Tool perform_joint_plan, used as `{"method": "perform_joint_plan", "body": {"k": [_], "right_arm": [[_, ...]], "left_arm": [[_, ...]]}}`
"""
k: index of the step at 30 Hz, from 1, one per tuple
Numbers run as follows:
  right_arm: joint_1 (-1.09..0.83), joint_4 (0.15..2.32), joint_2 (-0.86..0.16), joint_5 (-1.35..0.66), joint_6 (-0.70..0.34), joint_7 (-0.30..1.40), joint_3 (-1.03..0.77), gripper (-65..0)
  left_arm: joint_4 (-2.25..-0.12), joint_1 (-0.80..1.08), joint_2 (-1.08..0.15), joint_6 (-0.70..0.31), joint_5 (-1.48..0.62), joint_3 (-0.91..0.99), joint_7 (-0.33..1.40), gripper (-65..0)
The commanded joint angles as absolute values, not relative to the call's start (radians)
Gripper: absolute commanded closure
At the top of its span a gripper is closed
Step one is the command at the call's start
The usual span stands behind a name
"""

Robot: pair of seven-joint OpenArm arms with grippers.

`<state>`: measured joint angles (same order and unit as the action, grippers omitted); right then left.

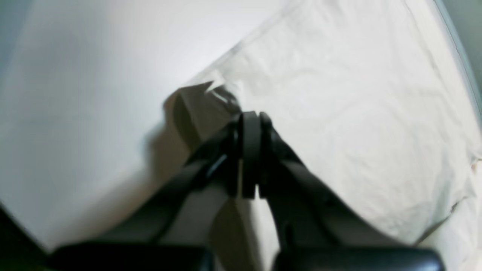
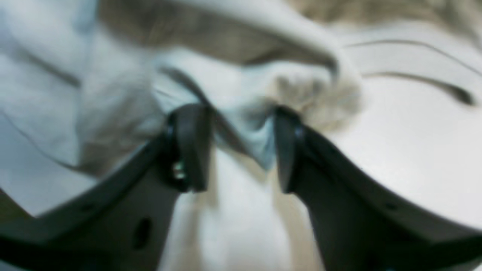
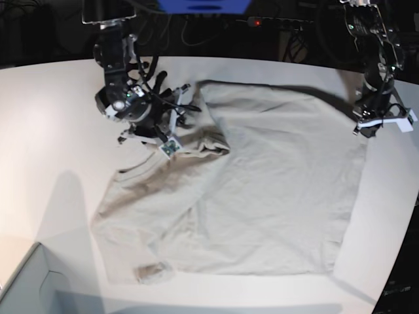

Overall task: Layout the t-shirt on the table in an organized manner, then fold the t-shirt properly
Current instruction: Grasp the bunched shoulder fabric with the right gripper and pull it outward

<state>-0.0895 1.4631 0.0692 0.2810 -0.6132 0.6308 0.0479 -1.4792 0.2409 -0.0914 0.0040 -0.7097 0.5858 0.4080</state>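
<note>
Both grippers are set at the far side of the t-shirt [image 3: 262, 190], which is spread face-down or face-up (cannot be told) across the table [image 3: 52, 124], mostly flat, with its long axis running roughly left to right in the base view. The right gripper [image 2: 235, 146] is seen with its jaws apart, a bunched fold of cloth lying between them; whether the cloth is being caught or let go cannot be told, since the fabric is touched but not visibly pinched. The left gripper [image 1: 250, 150] is seen with its jaws pressed together at the shirt's hem corner; in the left wrist view a small lifted flap of cloth stands at the tips, so a pinch on the fabric is judged likely, though blur leaves it uncertain. From the right gripper the body of the shirt lies toward the near edge and toward the other arm; the crumpled shoulder and sleeve [image 3: 209, 140] just beside it is the untidiest part, and that arm is plainly the nearer one for smoothing it. A second sleeve [image 3: 154, 271] is curled under at the near edge, well apart from both arms. A pale box corner [image 3: 26, 281] sits at the near edge, clear of the cloth, and nothing else is found in the way.
</note>
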Motion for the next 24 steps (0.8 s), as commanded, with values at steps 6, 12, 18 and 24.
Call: {"method": "perform_joint_plan", "body": {"k": [6,12,18,24], "right_arm": [[-0.127,1.449,0.062,0.277,-0.608,0.596,0.045,0.0],[-0.329,1.681,0.061,0.277,-0.608,0.59,0.105,0.0],[-0.427,1.781,0.056,0.277,-0.608,0.598,0.254,-4.9],[-0.44,1.822,0.028,0.283,-0.608,0.599,0.228,-21.7]], "left_arm": [[-1.495,0.231,-0.102,-0.005,-0.716,0.587,0.394,-0.1],[-1.495,0.226,-0.104,-0.005,-0.719,0.587,0.389,-0.1],[-1.495,0.209,-0.104,-0.004,-0.719,0.587,0.39,-0.1],[-1.495,0.209,-0.104,-0.004,-0.722,0.587,0.39,-0.1]]}}
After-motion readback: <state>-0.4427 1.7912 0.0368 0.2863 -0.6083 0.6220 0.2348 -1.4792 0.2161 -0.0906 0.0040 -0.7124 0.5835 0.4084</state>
